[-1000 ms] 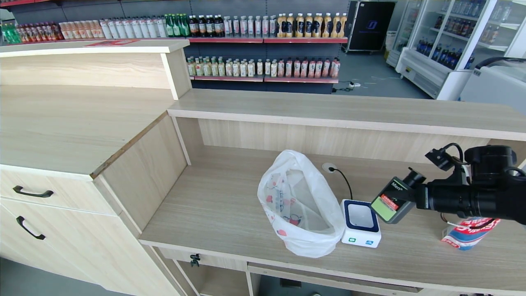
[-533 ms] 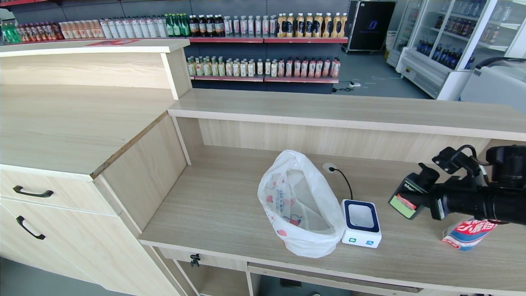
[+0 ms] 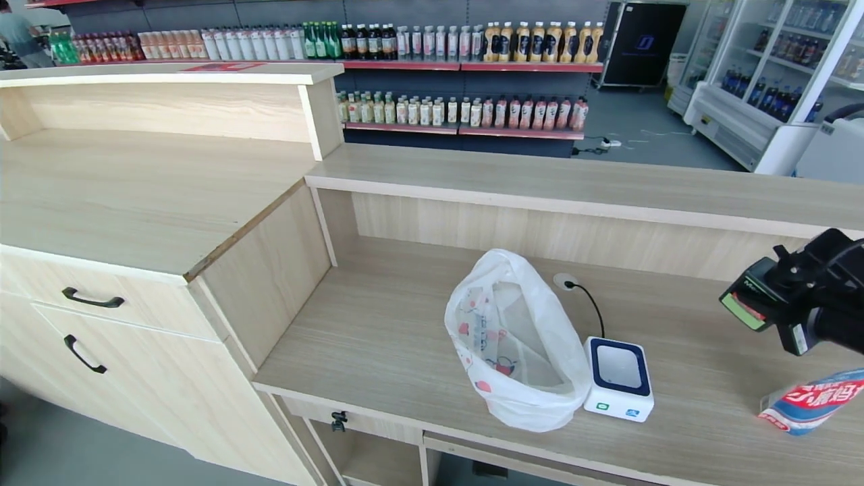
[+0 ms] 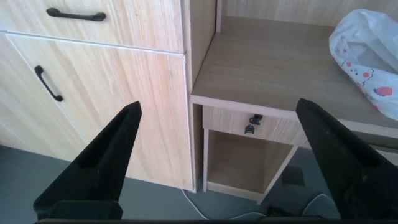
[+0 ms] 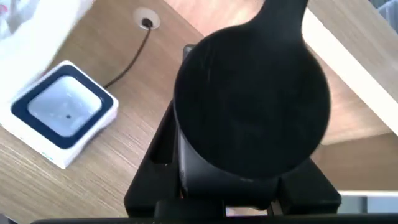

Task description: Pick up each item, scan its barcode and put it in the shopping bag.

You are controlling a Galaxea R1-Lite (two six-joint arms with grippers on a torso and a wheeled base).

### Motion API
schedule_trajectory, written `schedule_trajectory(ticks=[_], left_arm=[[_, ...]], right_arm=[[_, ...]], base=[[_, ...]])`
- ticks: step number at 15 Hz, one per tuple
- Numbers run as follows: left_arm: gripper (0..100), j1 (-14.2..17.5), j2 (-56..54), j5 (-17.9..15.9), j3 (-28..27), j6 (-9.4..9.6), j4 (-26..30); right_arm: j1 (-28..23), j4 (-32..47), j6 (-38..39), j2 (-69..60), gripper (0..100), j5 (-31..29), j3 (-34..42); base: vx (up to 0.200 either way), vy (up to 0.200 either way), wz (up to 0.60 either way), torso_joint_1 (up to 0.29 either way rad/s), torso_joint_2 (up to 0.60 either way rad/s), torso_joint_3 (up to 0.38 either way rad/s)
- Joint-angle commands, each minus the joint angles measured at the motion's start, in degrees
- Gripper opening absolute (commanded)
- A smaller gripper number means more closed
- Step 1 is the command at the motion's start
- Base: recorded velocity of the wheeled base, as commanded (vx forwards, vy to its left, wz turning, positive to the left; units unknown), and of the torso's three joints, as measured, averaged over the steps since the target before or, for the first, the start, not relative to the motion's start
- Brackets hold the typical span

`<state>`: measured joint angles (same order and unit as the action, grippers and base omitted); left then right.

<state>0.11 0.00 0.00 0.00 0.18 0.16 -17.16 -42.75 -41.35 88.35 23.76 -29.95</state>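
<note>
Left gripper (image 4: 217, 104) hangs wide open, empty, by the drawers (image 4: 93, 37). On the counter (image 3: 378, 337): a packet (image 3: 810, 405), then the scanner (image 3: 619, 378) just beside the bag (image 3: 516, 344). Farther off the right gripper (image 3: 776, 300) clamps a box (image 3: 742, 307) aloft — likely already scanned; next it must go into the bag.

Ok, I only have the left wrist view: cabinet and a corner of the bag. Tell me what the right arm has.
Observer: Its jaws are shut on a dark box with a green face, held up above the counter.
Operator: Give me the scanner's spot.
Observer: The scanner sits on the counter close beside the bag, on the side toward the box, window up.
Operator: Say what else waits.
Observer: One red, white and blue packet lies at the counter's right end.
</note>
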Motion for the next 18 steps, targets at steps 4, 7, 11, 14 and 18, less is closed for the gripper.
schedule_trajectory(ticks=[4,7,11,14,18], left_arm=[[100,0.0,0.1,0.1,0.0,-0.01,0.0],[100,0.0,0.1,0.0,0.0,-0.01,0.0],[100,0.0,0.1,0.0,0.0,-0.01,0.0],[100,0.0,0.1,0.0,0.0,-0.01,0.0],[100,0.0,0.1,0.0,0.0,-0.01,0.0]], right_arm=[[10.1,-0.2,4.9,10.9,0,-0.2,-4.8],[15.4,-1.1,10.9,20.5,0,-0.1,-13.0],[22.2,-3.5,16.9,29.6,0,0.0,-23.0],[24.8,-4.5,16.5,37.0,0,0.0,-28.1],[24.7,-6.4,15.2,42.1,0,-0.1,-29.3]], base=[[0.000,0.000,0.00,0.000,0.00,0.000],[0.000,0.000,0.00,0.000,0.00,0.000],[0.000,0.000,0.00,0.000,0.00,0.000],[0.000,0.000,0.00,0.000,0.00,0.000],[0.000,0.000,0.00,0.000,0.00,0.000]])
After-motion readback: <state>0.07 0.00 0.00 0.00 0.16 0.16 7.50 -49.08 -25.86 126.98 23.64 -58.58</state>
